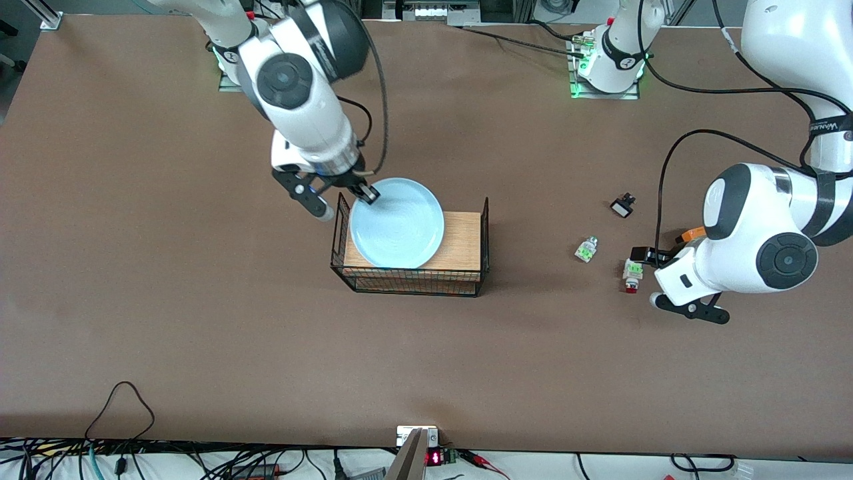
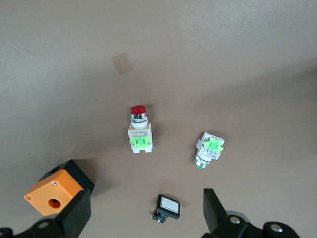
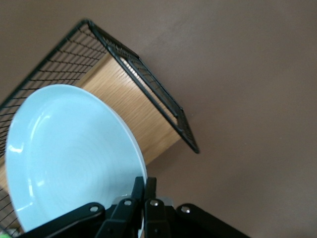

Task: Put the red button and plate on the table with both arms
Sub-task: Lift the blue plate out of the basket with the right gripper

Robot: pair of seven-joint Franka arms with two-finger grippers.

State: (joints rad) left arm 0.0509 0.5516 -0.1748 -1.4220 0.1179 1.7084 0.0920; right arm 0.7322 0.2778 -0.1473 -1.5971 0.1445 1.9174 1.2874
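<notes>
The pale-blue plate (image 1: 400, 227) (image 3: 69, 153) is held in the air above a black wire basket. My right gripper (image 1: 368, 193) (image 3: 150, 183) is shut on the plate's rim, at the edge nearest the right arm's base. The red button (image 1: 631, 275) (image 2: 139, 130) lies on the brown table (image 1: 200, 300) toward the left arm's end, its red cap pointing at the front camera. My left gripper (image 1: 666, 247) (image 2: 143, 208) hangs open over the table beside the button, with nothing between its fingers. An orange block (image 2: 52, 193) lies on the table beyond one finger.
The wire basket (image 1: 460, 247) (image 3: 143, 84) stands mid-table. A white-green piece without red (image 1: 586, 249) (image 2: 209, 148) lies beside the button. A small black-and-white part (image 1: 623, 205) (image 2: 167, 207) lies farther from the front camera. Cables run along the table's near edge.
</notes>
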